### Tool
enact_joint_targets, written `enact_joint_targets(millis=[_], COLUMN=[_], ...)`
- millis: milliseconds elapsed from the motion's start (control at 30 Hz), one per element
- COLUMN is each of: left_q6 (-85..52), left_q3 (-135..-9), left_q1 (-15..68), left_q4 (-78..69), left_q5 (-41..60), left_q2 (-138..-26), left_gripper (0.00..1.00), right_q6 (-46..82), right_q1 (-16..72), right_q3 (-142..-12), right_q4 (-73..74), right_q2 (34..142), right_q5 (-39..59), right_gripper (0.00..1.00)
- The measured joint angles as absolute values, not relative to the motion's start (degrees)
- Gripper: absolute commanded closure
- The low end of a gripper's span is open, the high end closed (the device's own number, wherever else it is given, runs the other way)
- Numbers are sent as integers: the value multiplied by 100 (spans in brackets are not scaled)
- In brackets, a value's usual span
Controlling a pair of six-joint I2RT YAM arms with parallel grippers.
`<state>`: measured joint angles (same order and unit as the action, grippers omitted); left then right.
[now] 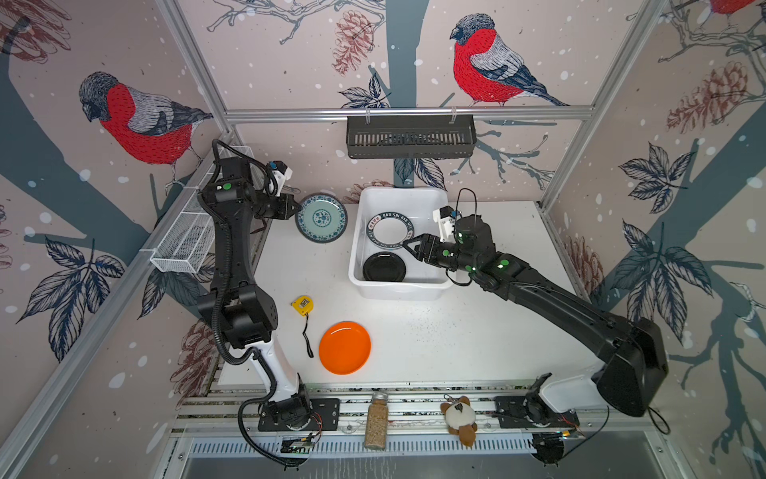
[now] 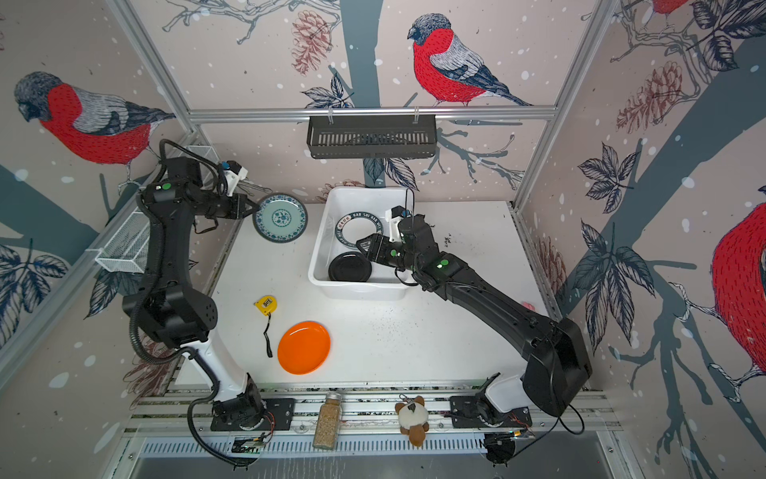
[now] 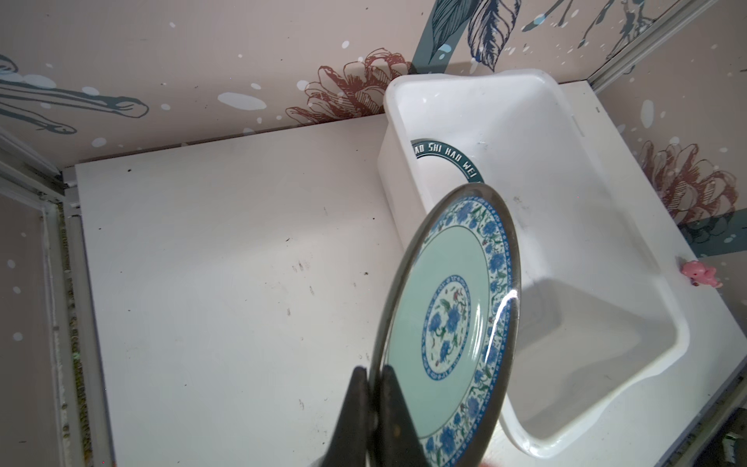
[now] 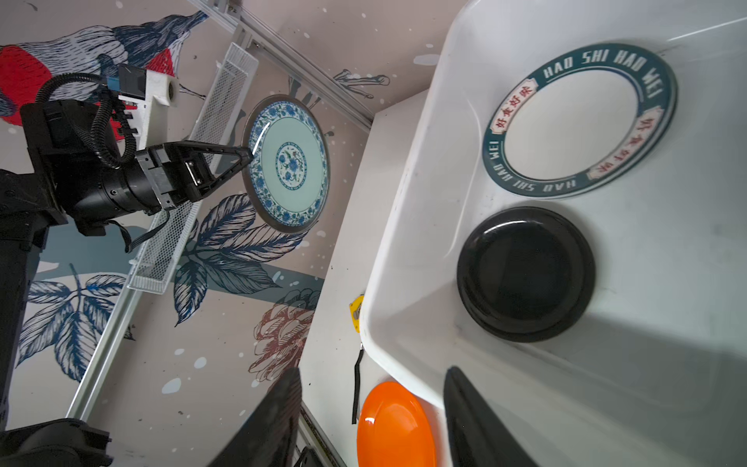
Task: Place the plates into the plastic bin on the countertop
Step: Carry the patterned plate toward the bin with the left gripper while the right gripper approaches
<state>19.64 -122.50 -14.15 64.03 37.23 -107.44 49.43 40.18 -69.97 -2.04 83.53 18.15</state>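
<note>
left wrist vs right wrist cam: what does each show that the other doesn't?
Left wrist only: a small pink toy at the countertop edge. Right wrist only: the black plate in the plastic bin, the orange plate, the yellow tape measure, the wire mesh tray. Both: the floral plate clamped by the left gripper, the lettered plate, the plastic bin.

The black plate point(image 4: 525, 275) and orange plate point(image 4: 394, 424) look glossy; the plastic bin point(image 4: 404, 234) smooth.

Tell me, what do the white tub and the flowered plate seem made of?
White tub: likely plastic, smooth, faintly shiny, rounded moulded corners. Flowered plate: glazed ceramic or melamine, can't tell which; glossy, with a bright glare streak near its rim.
</note>
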Motion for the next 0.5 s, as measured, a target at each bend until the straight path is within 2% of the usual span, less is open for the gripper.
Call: enact_joint_targets(millis=[500], left_q6=[1577], left_q3=[-11434], left_q1=[-657], left_q4=[6283], left_q5=[4045], left_q2=[-9891], left_gripper=[100], right_q6=[4904], right_q1=[4185], right_q3=[-8180], right_q4=[329], right_q2=[9758], right_q5=[2434], right_gripper=[45])
